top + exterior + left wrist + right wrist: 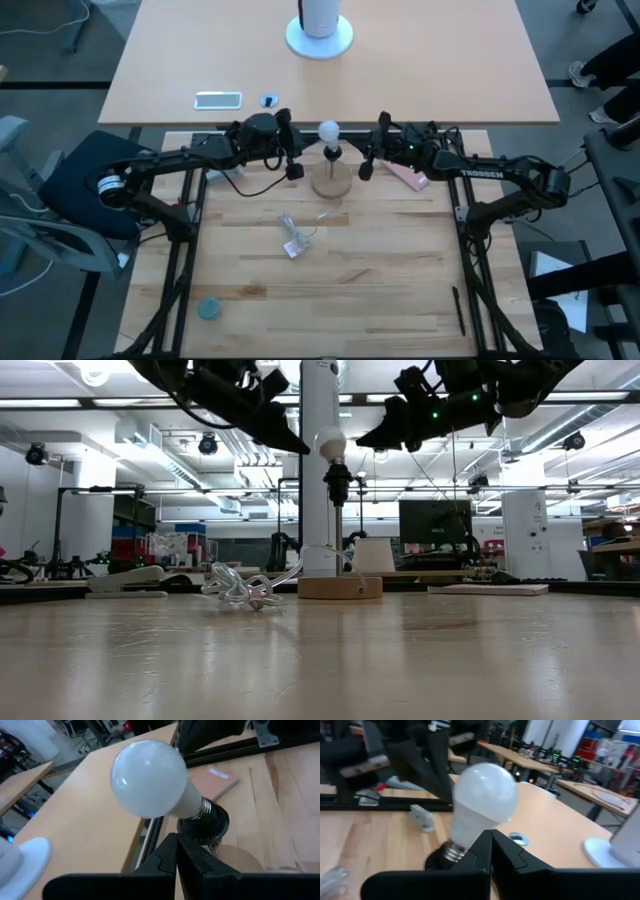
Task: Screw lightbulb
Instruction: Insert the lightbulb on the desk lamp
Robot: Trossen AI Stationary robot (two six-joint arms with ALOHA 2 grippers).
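Observation:
The frosted white lightbulb (328, 131) sits by its screw base in the black socket (337, 482), which stands on a thin stem above the round wooden base (331, 182). The bulb also shows in the low view (331, 442), the left wrist view (150, 780) and the right wrist view (485, 800). My left gripper (296, 172) is shut and empty just left of the bulb, and its tip shows in the low view (300, 448). My right gripper (365, 170) is shut and empty just right of the bulb (362, 444). Neither gripper touches the bulb.
A coiled clear cord (295, 238) lies on the table in front of the wooden base. A flat pink piece (405, 175) lies under the right arm. A grey-blue disc (208, 308) and a black pen (460, 310) lie nearer. A phone (218, 99) and a white stand (319, 35) are on the far table.

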